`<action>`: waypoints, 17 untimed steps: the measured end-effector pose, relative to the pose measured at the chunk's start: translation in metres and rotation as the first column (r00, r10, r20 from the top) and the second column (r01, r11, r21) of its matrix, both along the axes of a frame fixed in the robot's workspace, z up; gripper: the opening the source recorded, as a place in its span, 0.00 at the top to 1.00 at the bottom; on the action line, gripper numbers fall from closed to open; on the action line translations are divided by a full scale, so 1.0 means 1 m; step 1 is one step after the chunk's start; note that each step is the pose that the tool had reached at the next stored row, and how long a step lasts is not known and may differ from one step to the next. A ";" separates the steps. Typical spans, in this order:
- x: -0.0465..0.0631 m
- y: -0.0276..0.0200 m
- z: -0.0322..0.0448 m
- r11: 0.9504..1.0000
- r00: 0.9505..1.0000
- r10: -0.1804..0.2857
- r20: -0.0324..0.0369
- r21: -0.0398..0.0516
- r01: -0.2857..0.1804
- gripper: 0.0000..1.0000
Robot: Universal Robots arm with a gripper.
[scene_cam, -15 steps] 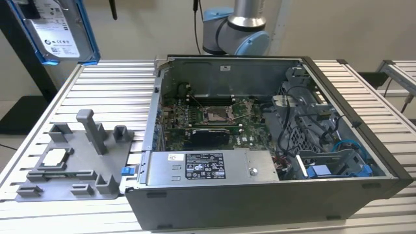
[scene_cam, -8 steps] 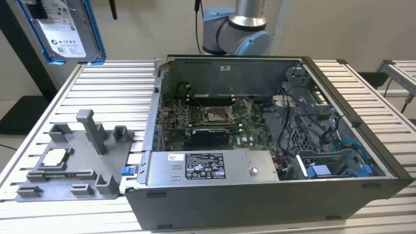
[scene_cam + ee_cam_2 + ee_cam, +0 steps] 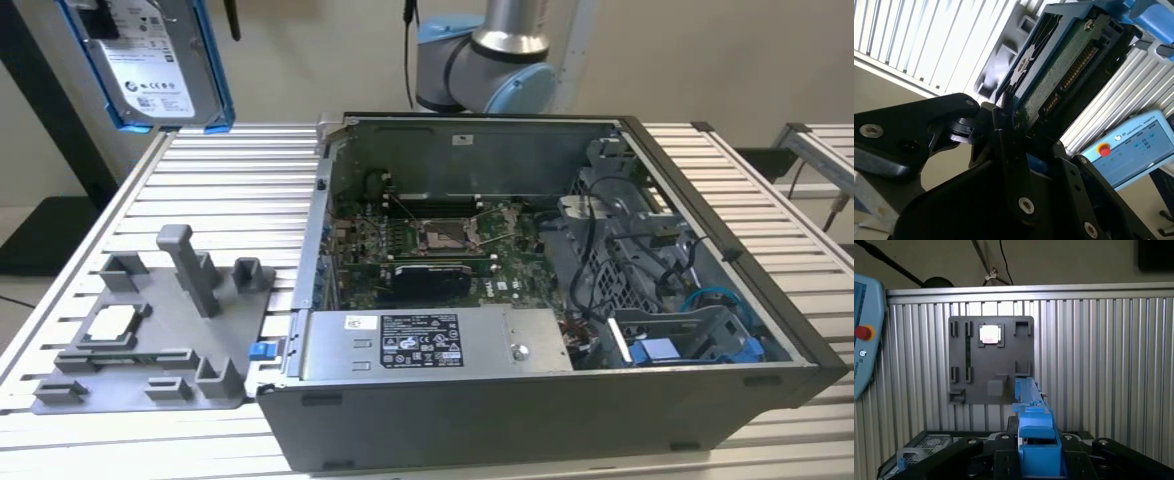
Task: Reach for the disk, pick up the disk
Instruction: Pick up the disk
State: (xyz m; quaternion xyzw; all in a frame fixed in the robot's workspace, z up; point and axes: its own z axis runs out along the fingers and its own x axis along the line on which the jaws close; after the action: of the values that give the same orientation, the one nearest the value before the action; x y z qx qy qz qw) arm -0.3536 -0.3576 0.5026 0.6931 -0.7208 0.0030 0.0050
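One disk (image 3: 150,62), a flat silver-grey hard drive framed in bright blue plastic: the black gripper (image 3: 1016,122) clamps it edge-on, aloft above the slatted aluminium worktop (image 3: 214,170).

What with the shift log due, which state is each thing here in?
disk: in the air, clamped by the gripper.
gripper: shut on the disk.
computer case: open, lid off.
chip: seated in the grey fixture plate.
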 end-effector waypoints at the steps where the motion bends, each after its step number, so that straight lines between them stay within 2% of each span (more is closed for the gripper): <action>1: 0.002 0.0001 0.0000 1.000 1.000 0.000 0.000 0.000 0.000 1.00; 17: 0.033 0.0004 0.0001 1.000 1.000 0.000 0.000 0.000 0.000 1.00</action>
State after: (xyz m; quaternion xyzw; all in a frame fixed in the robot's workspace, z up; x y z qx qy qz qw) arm -0.3209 -0.3572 0.5027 0.6931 -0.7209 0.0030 0.0050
